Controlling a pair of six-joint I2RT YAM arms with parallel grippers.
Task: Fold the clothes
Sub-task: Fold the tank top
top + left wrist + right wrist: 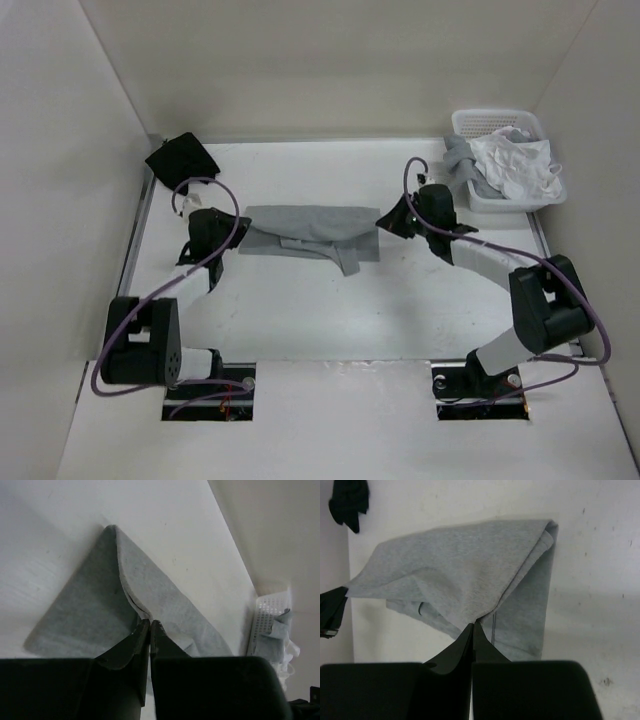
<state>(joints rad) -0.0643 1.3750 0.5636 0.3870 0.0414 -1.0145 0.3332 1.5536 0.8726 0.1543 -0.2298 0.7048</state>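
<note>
The clothes (310, 228) lie at the middle of the desk (330, 330) as a grey band running from 9 to 3 o'clock, already doubled over at least once. A loose strap (348, 262) pokes out of the near edge toward 6 o'clock.

The left gripper (150, 625) sits at the 9 o'clock end of the band. Its jaws are pressed together on the edge of the cloth, where a fold line runs up to the tips. The right gripper (473, 627) is at the 3 o'clock end, also closed tight. The fabric there rises into a small peak at its tips, so it has the top layer pinched.

The step in hand looks like moving both ends together to lay the band out straighter. To do it well, both ends should rise together and only a little, with the cloth kept taut between them so the layers do not slide apart. The strap is best tucked under the fold or covered by it, or it will spoil the edge. I cannot tell whether either pinch takes in every layer, and a lower layer may be left behind.

A small black garment (182, 158) lies at 10 o'clock, near the left arm's reach but apart from the band. A white basket (535, 125) of pale laundry (515, 160) stands at 2 o'clock, just beyond the right arm. Neither blocks a fold along the band's length, though a wide outward swing of the right arm could brush the basket.
</note>
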